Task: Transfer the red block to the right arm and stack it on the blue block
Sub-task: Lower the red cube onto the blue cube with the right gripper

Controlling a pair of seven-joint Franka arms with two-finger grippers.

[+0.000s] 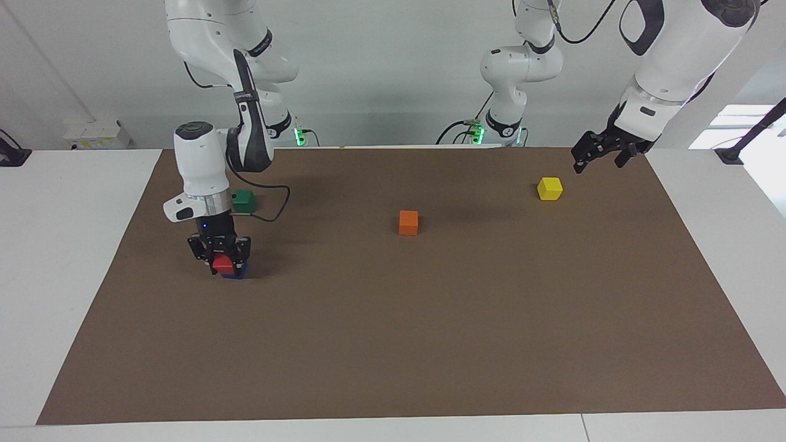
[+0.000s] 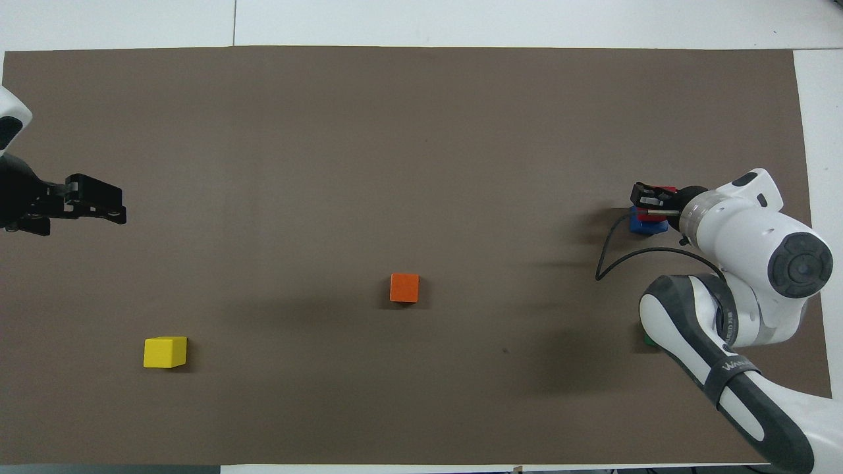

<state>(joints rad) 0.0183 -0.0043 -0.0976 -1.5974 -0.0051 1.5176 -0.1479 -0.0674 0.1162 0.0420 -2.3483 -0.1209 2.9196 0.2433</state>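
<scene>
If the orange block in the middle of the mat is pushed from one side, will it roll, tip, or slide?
The orange block looks like a flat-faced cube, so it would probably slide, not roll. It is as wide as tall, so tipping seems unlikely. It looks rigid and probably light.
</scene>
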